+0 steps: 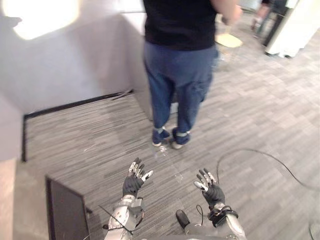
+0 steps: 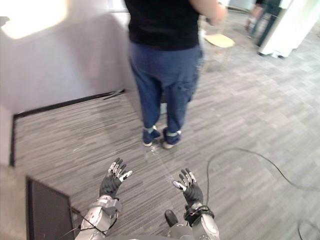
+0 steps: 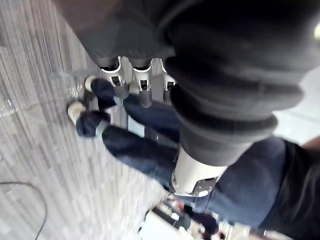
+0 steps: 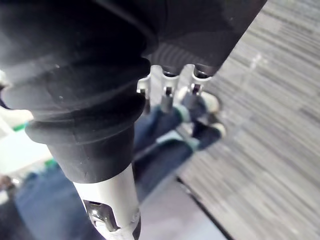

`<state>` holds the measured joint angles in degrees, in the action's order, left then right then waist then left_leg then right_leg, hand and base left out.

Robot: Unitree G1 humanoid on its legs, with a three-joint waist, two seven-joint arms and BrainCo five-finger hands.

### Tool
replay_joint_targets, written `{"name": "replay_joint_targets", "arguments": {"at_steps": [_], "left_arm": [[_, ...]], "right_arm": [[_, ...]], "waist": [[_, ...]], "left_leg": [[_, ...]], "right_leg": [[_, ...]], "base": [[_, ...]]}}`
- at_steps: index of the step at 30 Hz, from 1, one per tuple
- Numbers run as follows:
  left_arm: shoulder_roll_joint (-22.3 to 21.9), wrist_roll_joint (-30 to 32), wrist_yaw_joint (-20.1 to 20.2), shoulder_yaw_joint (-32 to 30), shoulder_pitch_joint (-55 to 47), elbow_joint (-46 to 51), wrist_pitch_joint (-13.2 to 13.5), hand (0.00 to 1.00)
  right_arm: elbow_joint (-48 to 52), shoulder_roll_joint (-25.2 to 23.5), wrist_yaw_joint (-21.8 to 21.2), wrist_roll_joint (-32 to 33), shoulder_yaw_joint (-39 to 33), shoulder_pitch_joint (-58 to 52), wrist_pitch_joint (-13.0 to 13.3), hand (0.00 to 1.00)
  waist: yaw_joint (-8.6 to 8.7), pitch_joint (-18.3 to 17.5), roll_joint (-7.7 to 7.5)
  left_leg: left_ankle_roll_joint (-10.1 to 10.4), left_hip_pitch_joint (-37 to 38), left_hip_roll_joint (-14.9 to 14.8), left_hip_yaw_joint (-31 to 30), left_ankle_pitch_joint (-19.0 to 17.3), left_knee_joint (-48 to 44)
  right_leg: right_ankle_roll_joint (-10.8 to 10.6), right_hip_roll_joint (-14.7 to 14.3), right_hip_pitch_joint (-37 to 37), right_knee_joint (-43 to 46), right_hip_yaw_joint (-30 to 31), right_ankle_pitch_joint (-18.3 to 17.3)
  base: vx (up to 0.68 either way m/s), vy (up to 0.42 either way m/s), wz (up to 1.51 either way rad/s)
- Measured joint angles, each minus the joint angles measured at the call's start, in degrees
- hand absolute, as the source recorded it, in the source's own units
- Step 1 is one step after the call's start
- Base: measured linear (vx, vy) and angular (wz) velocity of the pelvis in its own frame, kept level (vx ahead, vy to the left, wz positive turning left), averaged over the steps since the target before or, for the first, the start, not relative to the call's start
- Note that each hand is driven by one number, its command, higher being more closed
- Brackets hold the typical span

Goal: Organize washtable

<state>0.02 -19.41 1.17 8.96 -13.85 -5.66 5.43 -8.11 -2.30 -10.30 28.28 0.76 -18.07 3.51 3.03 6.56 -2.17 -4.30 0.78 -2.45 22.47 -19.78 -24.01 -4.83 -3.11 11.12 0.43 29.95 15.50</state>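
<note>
Floor (image 1: 260, 110): grey striped carpet, under everything I see
Wall (image 1: 75, 65): pale, ahead on my left, dark skirting (image 1: 75, 105) along its foot
Person (image 1: 180, 75): stands on the carpet ahead of both hands, dark top, blue trousers
Washtable: I cannot tell whether the pale block (image 1: 134, 30) beside the person is it
Dark panel (image 1: 65, 210): upright at my lower left
Left hand (image 1: 133, 184): raised over the carpet, fingers spread and relaxed, holding nothing
Right hand (image 1: 211, 191): level with the left, well apart, fingers likewise released, empty
</note>
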Motion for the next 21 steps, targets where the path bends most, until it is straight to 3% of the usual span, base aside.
{"name": "replay_joint_targets", "arguments": {"at_steps": [1, 2, 3, 4, 6, 8, 9, 10, 11, 12, 13, 14, 16, 17, 18, 19, 20, 21], "left_arm": [[0.3, 0.4, 0.1, 0.7, 1.8, 0.3, 0.0, 0.0], [0.5, 0.5, -0.3, 0.0, 2.8, 0.0, 0.0, 0.0], [0.7, 0.6, -0.4, 0.3, 3.6, -0.7, -0.1, 0.0], [0.7, 1.1, -0.3, 0.1, 3.7, -0.9, -0.2, 0.0], [0.8, 1.1, 0.0, -1.1, 2.3, -1.1, -0.5, 0.0], [0.7, 1.1, -0.1, -3.4, 0.5, -1.0, -0.7, 0.0], [0.7, 1.1, -0.1, -5.2, -0.6, -0.9, -0.8, 0.0], [0.7, 1.0, -0.3, -6.5, -1.4, -1.0, -0.8, 0.0], [0.7, 0.9, -0.4, -7.5, -1.9, -1.0, -1.2, 0.0], [0.4, 0.9, -0.6, -8.0, -2.4, -1.2, -1.4, 0.0], [-0.6, 0.9, -0.5, -7.7, -2.1, -2.0, -1.9, 0.0], [-0.9, 0.9, -0.5, -7.6, -2.1, -2.2, -1.9, 0.0], [-1.1, 0.9, -0.5, -6.6, -1.2, -4.0, -1.9, 0.0], [-0.8, 0.9, 0.0, -5.8, -0.8, -5.1, -2.0, 0.0], [-0.6, 1.0, 0.0, -5.1, -0.4, -5.3, -2.0, 0.0], [-0.5, 1.0, 0.1, -4.2, 0.0, -5.5, -2.0, 0.0], [-0.8, 1.2, 0.2, -2.4, 0.6, -5.5, -1.9, 0.0], [-0.9, 1.7, 0.2, -2.2, 0.5, -5.7, -1.9, 0.0]], "right_arm": [[-0.3, -0.2, 0.2, -0.7, -1.9, 1.3, 0.2, 0.0], [-0.3, -0.3, 0.4, -1.0, -2.2, 2.8, 0.1, 0.0], [-0.1, -0.4, 0.3, -1.1, -2.4, 3.2, 0.2, 0.0], [-0.2, -0.6, 0.3, -1.3, -2.7, 3.6, 0.2, 0.0], [-1.2, -0.4, 0.0, -1.6, -2.7, 4.0, 0.2, 0.0], [-4.2, 0.3, -0.1, -1.9, -2.5, 5.4, 0.2, 0.0], [-6.1, 0.8, -0.1, -2.0, -2.3, 6.9, 0.1, 0.0], [-7.3, 1.1, -0.1, -2.0, -2.0, 7.8, 0.0, 0.0], [-7.7, 1.3, -0.2, -2.0, -1.6, 8.6, 0.0, 0.0], [-8.3, 1.9, -0.5, -2.0, -1.0, 9.1, 0.0, 0.0], [-8.6, 2.8, -0.8, -2.0, -0.7, 8.5, -0.2, 0.0], [-8.6, 3.2, -1.0, -2.0, -0.6, 7.8, -0.3, 0.0], [-8.6, 3.6, -1.2, -1.9, -0.2, 5.9, -0.6, 0.0], [-8.5, 3.6, -1.3, -1.9, -0.2, 4.6, -1.1, 0.0], [-8.5, 3.7, -1.3, -1.9, -0.3, 4.3, -1.2, 0.0], [-8.5, 3.9, -1.4, -1.9, -0.4, 4.1, -1.2, 0.0], [-8.6, 4.4, -1.3, -1.9, -0.5, 4.0, -1.3, 0.0], [-8.7, 4.6, -1.3, -1.9, -0.3, 4.1, -1.4, 0.0]], "waist": [[-0.56, 0.7, 1.48], [-0.51, 0.9, 0.33], [0.17, 1.2, 0.96], [0.64, 1.7, 1.33], [0.87, 1.7, 1.72], [0.74, 1.5, 2.49], [0.63, 1.0, 1.97], [-0.13, 0.8, 1.98], [-0.95, 0.7, 1.85], [-0.65, 0.5, 2.44], [-0.11, 0.5, 3.87], [-0.03, 0.3, 4.11], [0.17, -0.1, 4.07], [1.43, -0.1, 3.23], [1.34, 0.1, 2.67], [1.21, 0.4, 2.1], [1.56, 0.1, 3.43], [1.61, -0.1, 3.42]], "left_leg": [[-0.7, 1.2, -1.4, 3.0, 0.0, 5.6], [-0.8, 1.2, -1.2, 6.5, 0.8, 6.0], [-1.3, 1.3, -1.2, 8.5, 0.8, 6.4], [-1.6, 2.9, -1.2, 12.0, 0.7, 7.9], [-1.6, 5.2, -1.3, 18.0, 0.7, 9.2], [-1.6, 6.5, -1.4, 24.3, 0.7, 10.1], [-1.6, 6.7, -1.3, 28.5, 0.7, 10.0], [-1.6, 6.6, -1.2, 30.7, 0.7, 10.1], [-1.6, 6.6, -1.2, 34.5, 0.7, 10.0], [-1.4, 6.1, -1.7, 37.0, 0.9, 10.1], [-1.0, 6.0, -3.5, 39.2, 1.1, 8.8], [-0.9, 6.1, -4.3, 39.9, 1.2, 7.7], [-0.7, 6.6, -6.5, 41.8, 1.3, 4.0], [0.2, 6.0, -11.3, 42.2, 1.8, -6.6], [2.1, 5.3, -12.9, 42.6, 0.6, -9.3], [3.9, 4.9, -13.7, 42.1, -0.7, -8.0], [4.9, 4.6, -15.5, 41.5, 1.7, -1.0], [4.8, 4.6, -15.3, 41.3, 1.8, -1.1]], "right_leg": [[1.6, 0.2, 1.7, 0.9, -11.1, 0.0], [3.7, 3.1, 3.3, 5.8, -23.3, -4.2], [5.6, 6.0, 4.1, 11.0, -34.5, -9.2], [7.4, 9.9, 4.0, 19.8, -45.6, -16.6], [8.3, 14.6, 1.7, 31.5, -54.8, -24.3], [8.9, 18.5, -1.9, 36.8, -61.7, -28.1], [8.1, 20.3, -4.2, 36.9, -65.9, -28.5], [6.8, 21.0, -5.3, 33.7, -68.3, -27.1], [3.3, 20.4, -5.9, 28.6, -69.2, -26.2], [2.1, 17.4, -6.4, 22.2, -67.7, -25.8], [2.4, 14.1, -7.0, 16.6, -66.0, -22.8], [2.6, 12.8, -7.7, 14.0, -65.2, -21.5], [3.2, 10.2, -9.7, 8.9, -62.3, -18.9], [3.7, 9.1, -12.3, 4.6, -60.7, -16.6], [3.6, 9.3, -12.8, 4.0, -59.7, -16.4], [3.6, 9.5, -12.7, 4.1, -58.9, -16.3], [3.3, 8.7, -12.3, 4.5, -57.2, -16.4], [3.2, 8.8, -12.2, 4.4, -56.1, -16.4]], "base": [[-0.21, -0.009, -1.67], [-0.13, 0.037, -1.55], [-0.08, 0.085, -1.44], [-0.08, 0.082, -1.22], [-0.08, 0.09, -1.6], [-0.07, 0.028, -1.84], [-0.06, -0.037, -2.07], [-0.03, -0.061, -2.19], [-0.04, -0.095, -2.08], [-0.01, -0.119, -1.77], [0.01, -0.123, -1.29], [0.1, -0.183, -1.05], [0.11, -0.172, -0.88], [0.04, -0.099, -0.63], [-0.03, -0.076, -0.61], [-0.09, -0.032, -0.59], [-0.11, -0.001, -0.57], [-0.08, 0.053, -0.52]]}}
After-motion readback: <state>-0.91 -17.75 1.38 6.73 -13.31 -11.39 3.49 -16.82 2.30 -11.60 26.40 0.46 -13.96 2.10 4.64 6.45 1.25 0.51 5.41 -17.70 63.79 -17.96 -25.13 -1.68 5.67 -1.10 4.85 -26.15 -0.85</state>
